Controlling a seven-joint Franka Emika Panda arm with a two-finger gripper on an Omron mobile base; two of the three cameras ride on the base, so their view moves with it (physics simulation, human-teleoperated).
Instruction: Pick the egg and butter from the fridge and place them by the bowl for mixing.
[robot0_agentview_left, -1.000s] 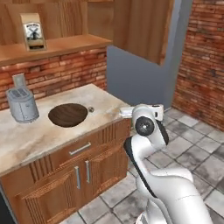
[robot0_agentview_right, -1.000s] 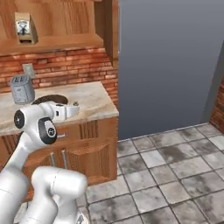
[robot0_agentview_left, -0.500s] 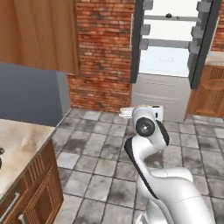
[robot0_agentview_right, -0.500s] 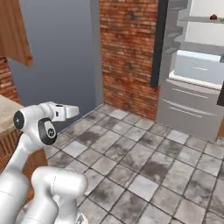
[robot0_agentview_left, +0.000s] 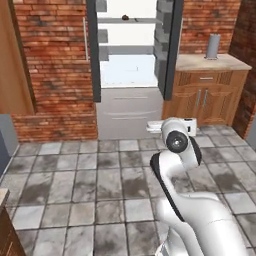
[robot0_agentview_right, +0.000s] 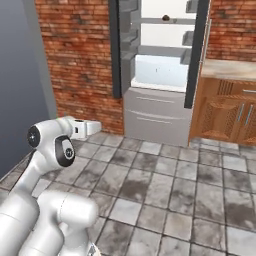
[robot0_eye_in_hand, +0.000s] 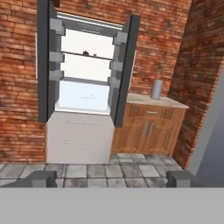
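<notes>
Ahead, unlabelled open fridge (robot0_eye_in_hand: 85, 94)

Even, bright rendered light, faint shadows, soft low-resolution blur; the fridge (robot0_agentview_left: 131, 75) interior glows white.

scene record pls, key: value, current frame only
fridge: doors open, white interior lit, set in the brick wall
shelf item: small dark lump on an upper shelf; too small to identify
egg, butter: cannot make out
gripper: open, holding nothing, pointing toward fridge, well short of it
right of fridge: wooden cabinet with a grey cylinder on its counter
floor: grey tiles between robot and fridge
</notes>
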